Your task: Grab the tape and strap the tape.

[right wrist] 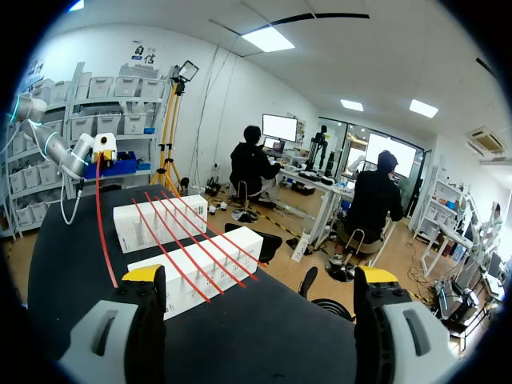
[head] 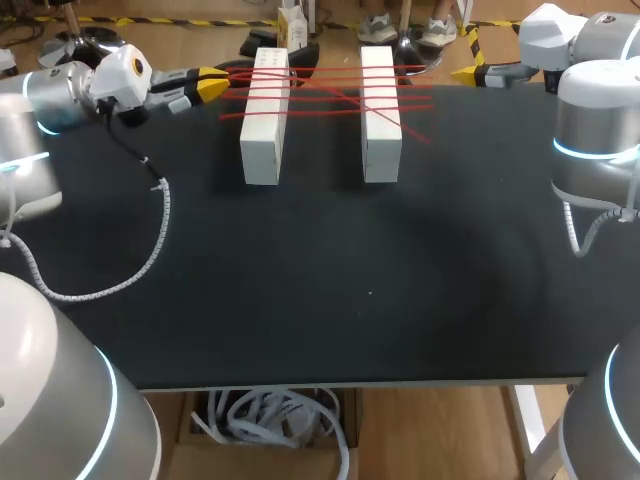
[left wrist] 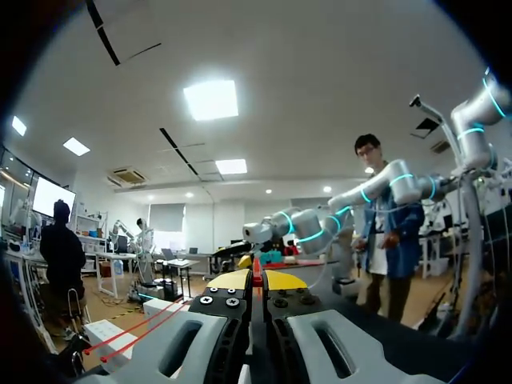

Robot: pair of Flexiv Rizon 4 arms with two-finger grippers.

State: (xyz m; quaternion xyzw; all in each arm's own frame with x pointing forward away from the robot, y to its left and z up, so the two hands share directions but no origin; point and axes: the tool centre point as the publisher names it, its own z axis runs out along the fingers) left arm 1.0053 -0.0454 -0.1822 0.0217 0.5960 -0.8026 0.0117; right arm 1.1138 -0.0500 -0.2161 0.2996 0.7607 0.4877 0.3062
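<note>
Head view is showing the left gripper [head: 212,86] pinching narrowly on the red tape [head: 330,95], which is stretching rightward across 2 white blocks [head: 265,120] toward the right gripper [head: 470,73], which is gaping wide, holding nothing, just beyond the strands.

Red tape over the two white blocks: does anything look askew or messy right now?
Yes. The red tape strands, one held at the left gripper, are not parallel: they cross over the right block, the held one slanting above the table past it. The left block and right block sit parallel.
</note>
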